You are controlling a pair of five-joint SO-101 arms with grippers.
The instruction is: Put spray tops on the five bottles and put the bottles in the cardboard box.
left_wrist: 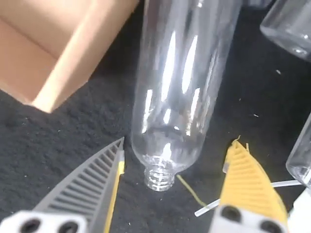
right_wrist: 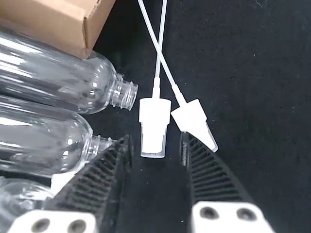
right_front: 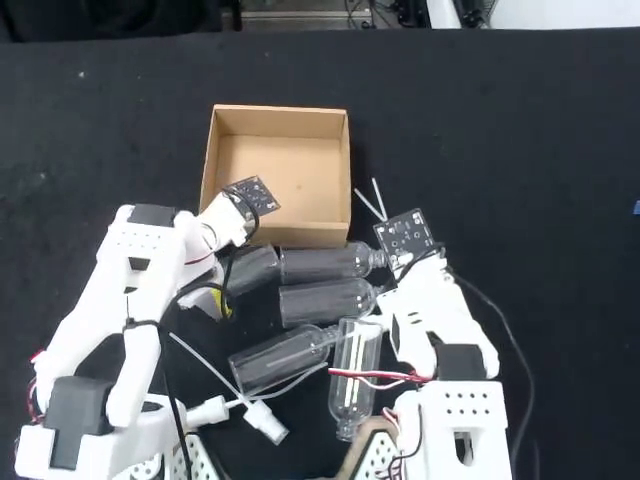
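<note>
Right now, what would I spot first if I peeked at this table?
A jumble of clear bottles lies sideways right in front of the open cardboard box. Next to the bottle necks, the right tool sits open with one finger on each side of a white spray top with a long thin tube.

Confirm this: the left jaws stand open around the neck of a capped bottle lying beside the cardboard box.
Not capped: in the left wrist view the bottle has a bare threaded neck. The left jaws do stand open around it, beside the cardboard box.
</note>
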